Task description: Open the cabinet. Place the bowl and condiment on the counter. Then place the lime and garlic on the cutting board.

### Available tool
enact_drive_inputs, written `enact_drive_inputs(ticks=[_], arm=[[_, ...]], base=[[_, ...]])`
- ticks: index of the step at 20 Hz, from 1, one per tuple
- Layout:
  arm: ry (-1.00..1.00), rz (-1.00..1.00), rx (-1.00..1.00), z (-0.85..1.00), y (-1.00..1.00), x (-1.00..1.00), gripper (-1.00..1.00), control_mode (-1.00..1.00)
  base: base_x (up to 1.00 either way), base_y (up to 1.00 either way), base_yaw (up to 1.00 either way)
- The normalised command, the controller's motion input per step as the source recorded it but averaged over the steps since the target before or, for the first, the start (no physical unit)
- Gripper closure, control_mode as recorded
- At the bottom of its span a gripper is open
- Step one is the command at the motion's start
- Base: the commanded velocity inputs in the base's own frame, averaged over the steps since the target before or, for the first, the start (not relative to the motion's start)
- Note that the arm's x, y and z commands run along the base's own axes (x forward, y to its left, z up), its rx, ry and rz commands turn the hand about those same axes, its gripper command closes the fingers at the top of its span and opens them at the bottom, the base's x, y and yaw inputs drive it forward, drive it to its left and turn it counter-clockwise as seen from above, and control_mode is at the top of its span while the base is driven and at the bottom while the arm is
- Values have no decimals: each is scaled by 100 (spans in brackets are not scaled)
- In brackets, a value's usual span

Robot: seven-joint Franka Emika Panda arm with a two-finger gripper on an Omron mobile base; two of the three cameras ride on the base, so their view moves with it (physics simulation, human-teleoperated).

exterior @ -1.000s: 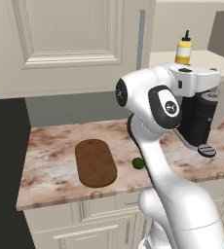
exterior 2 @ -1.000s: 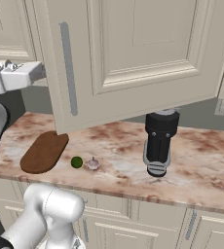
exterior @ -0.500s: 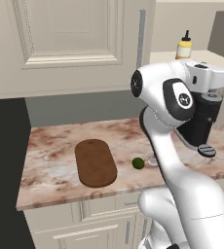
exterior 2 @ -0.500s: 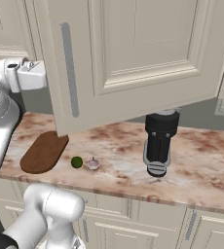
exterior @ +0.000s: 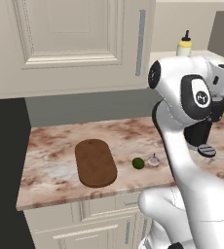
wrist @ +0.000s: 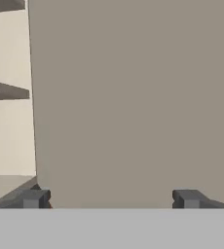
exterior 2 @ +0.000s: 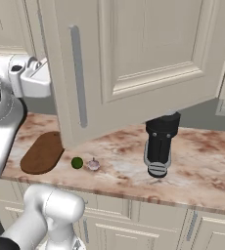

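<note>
Condiment bottle (exterior: 184, 45) sits up on the cabinet (exterior 2: 148, 58) shelf, above the counter (exterior: 55, 165) and behind the arm. Likely light, smooth plastic, slightly squeezable; best taken around the yellow body, below the black nozzle. Nearest on the counter: cutting board (exterior: 95, 162), lime (exterior: 138, 163) just right of it, garlic (exterior: 154, 160) beside the lime, black coffee machine (exterior 2: 159, 145) further right. Gripper (wrist: 109, 198): fingers spread wide, nothing between them, facing a flat cabinet panel up close; contact unclear.
</note>
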Motion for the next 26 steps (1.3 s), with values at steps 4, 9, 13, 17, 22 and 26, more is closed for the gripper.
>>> enact_drive_inputs(ticks=[4, 9, 13, 17, 22, 26], arm=[[-12, 0, 6, 0, -87, -42, -100, -100], [-6, 0, 6, -1, -95, -39, -100, -100], [-2, 1, 4, -5, -88, -16, -100, -100], [0, 5, 5, -4, -77, 0, -100, -100], [0, 6, 6, -6, -77, 0, -100, -100], [0, 7, 7, -5, -70, 0, -100, -100]], base=[[0, 0, 0], [0, 0, 0], [0, 0, 0], [0, 0, 0], [0, 0, 0], [0, 0, 0]])
